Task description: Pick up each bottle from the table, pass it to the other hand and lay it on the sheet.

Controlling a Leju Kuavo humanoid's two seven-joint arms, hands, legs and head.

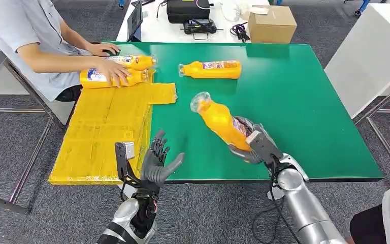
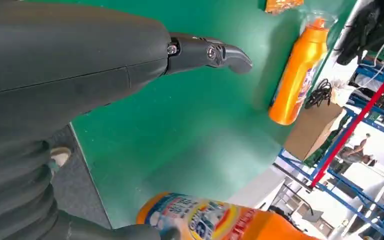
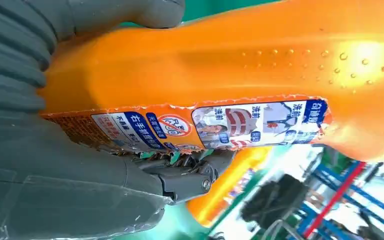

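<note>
The right hand grips an orange plastic bottle with a clear cap and a printed label around its lower body, its fingers closed on the label side and the thumb over the other side. The held bottle is lifted off the green surface and tilted, its cap end pointing up and toward the robot's left, its base in the hand near the front edge of the surface.

The left hand is raised at the front edge of the surface, just beside the yellow sheet, with its fingers spread apart and holding nothing; it is apart from the held bottle, whose label end shows close by in the left wrist view.

A second orange bottle lies on its side on the green surface farther back, cap toward the robot's left, well apart from both hands. Two more orange bottles lie side by side at the far end of the yellow sheet, where a person in a light blue shirt seated at the left rests a hand on the nearer one.

Beyond the green surface a white table carries a brown cardboard box, a black case and some cables
</note>
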